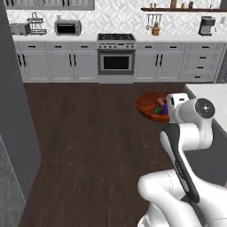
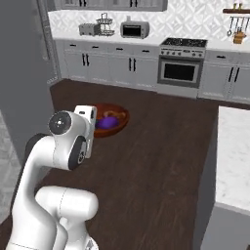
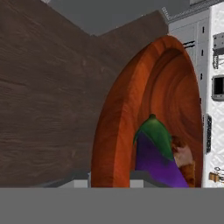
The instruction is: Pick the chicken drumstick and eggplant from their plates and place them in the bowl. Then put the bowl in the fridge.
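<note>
The bowl (image 1: 148,106) is up in the air over the dark wood floor (image 1: 88,133). It is wide, shallow and reddish-brown. The robot arm (image 1: 186,133) holds it out in front, and the white hand hides the near side of it. In the hand view the bowl's rim (image 3: 109,131) sits right at the gripper (image 3: 108,183), whose two tips pinch the rim between them, closed tight on it. One tip is outside the bowl and one is inside.

The eggplant (image 3: 155,159) lies inside the bowl. It is purple with a green cap. In the right base view it shows as a purple lump (image 2: 106,123) in the middle of the bowl (image 2: 114,121). The chicken drumstick (image 3: 183,159) lies inside too, right next to the eggplant and touching it. It is pale and brown, and small.

On the left side of the left base view stands a big flat grey panel (image 1: 15,111), tall and close to the robot. I cannot tell if it is the fridge.

Far across the floor is a row of grey cabinets (image 1: 57,64). An oven (image 1: 116,60) with a stove top stands in the middle of them. A microwave (image 1: 67,28) and a toaster (image 1: 18,29) sit on the counter above. A white counter (image 2: 234,156) is close on the robot's right side.
</note>
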Controlling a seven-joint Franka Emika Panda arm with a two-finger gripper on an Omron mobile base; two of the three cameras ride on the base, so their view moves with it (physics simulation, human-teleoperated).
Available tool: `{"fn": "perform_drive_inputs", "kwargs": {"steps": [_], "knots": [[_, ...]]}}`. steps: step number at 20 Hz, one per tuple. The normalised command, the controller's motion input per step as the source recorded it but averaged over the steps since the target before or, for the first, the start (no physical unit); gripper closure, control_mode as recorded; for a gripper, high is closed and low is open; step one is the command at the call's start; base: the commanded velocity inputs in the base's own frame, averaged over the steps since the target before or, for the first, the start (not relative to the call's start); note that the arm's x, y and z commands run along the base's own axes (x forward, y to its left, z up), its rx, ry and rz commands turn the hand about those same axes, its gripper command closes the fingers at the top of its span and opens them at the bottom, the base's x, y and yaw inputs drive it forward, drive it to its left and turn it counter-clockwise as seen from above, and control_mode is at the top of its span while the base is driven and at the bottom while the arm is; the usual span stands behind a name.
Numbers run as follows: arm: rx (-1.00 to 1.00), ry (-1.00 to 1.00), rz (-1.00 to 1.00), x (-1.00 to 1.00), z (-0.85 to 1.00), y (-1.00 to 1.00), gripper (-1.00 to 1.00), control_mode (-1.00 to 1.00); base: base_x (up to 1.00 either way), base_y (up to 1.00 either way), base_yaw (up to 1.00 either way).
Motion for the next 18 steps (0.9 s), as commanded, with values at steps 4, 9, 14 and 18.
{"fn": "perform_drive_inputs", "kwargs": {"steps": [4,9,14,18], "knots": [[0.0,0.0,0.0,0.0,0.0,0.0,1.0,1.0,1.0,0.69,-0.34],[0.0,0.0,0.0,0.0,0.0,0.0,1.0,1.0,1.0,0.26,-0.28],[0.0,0.0,0.0,0.0,0.0,0.0,1.0,1.0,1.0,0.02,-0.16],[0.0,0.0,0.0,0.0,0.0,0.0,1.0,1.0,1.0,0.17,-0.02]]}}
